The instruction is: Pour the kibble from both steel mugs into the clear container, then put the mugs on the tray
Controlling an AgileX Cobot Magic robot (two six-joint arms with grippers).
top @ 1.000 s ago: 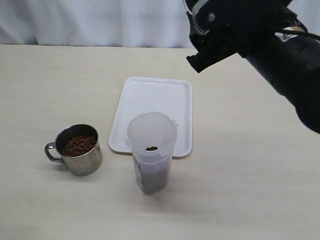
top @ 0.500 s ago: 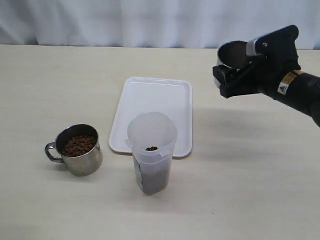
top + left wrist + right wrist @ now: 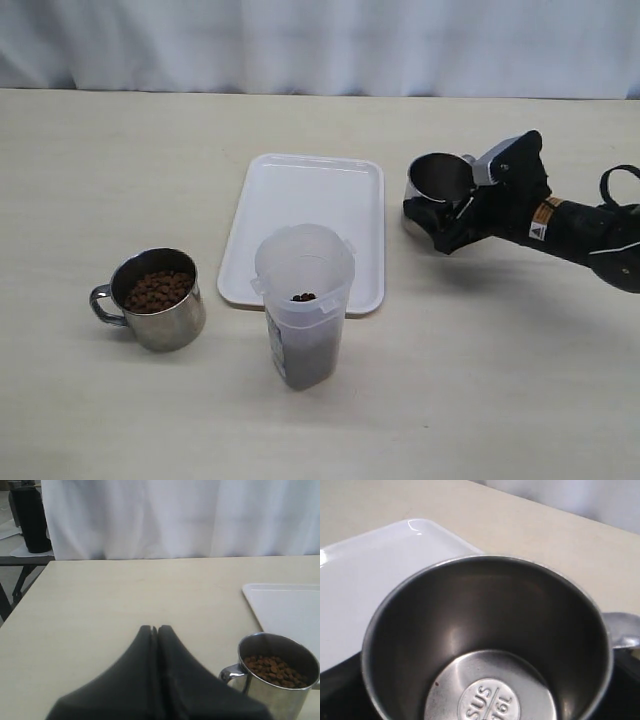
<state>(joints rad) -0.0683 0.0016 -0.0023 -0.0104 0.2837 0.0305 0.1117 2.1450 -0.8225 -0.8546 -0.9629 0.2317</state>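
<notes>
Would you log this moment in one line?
right gripper: grips empty mug beside tray | left gripper: shut | second mug: kibble inside | container: part-filled

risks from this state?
1. The right gripper holds the empty mug beside the tray, not over it. Releasing here would miss the tray, and sliding across could shove its rim.
2. The clear container is tall and narrow. Pouring from the full mug may spill kibble or tip the container.
3. The left gripper is shut, so it must open before grasping.
</notes>
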